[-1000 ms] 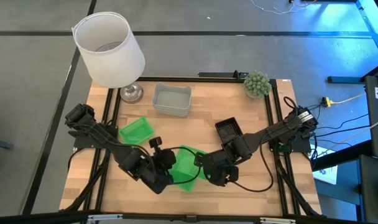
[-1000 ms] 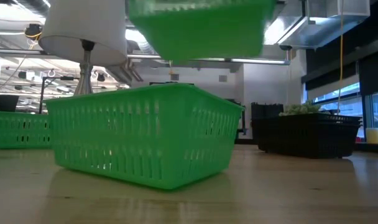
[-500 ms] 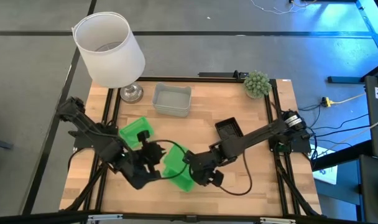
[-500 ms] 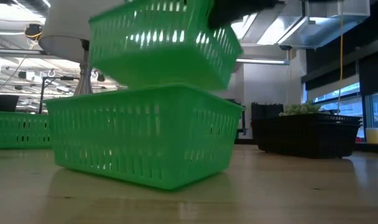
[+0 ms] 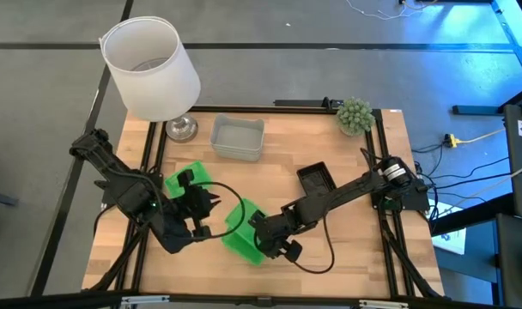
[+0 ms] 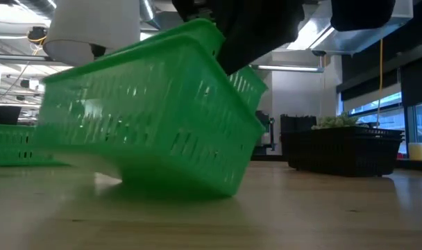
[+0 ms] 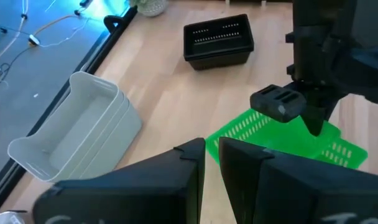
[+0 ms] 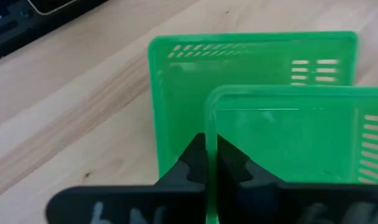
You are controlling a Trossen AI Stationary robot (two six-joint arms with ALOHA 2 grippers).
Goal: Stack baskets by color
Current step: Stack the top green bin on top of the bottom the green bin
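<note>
Green plastic mesh at the middle of the tabletop (image 5: 330, 154): the right end effector (image 5: 263, 245) is pinched on the rim of a green basket (image 8: 288, 149) and holds it tilted over a second green basket (image 8: 251, 62) that sits near the front edge. Step in hand, by my reading, is nesting the green pair — the carried one is askew, one end low and the other high in the low view. Next move calls for levelling it, squaring its edges with the lower rim, then easing down before letting go. The left end effector (image 7: 212, 149) hangs just beside the pair with nothing between its fingers, which stand only narrowly apart. A third green basket (image 5: 185, 180) lies on the left side of the tabletop, near the left arm, not yet in any stack. The grey-white baskets (image 7: 71, 137) already sit nested at the back, by the lamp (image 5: 151, 69); the black baskets (image 7: 219, 41) stand right of centre (how many are nested there I cannot tell). The right wrist view alone shows the grip, fingers clamped on the thin rim. The low view alone gives the tilt. The high view alone places all the piles.
</note>
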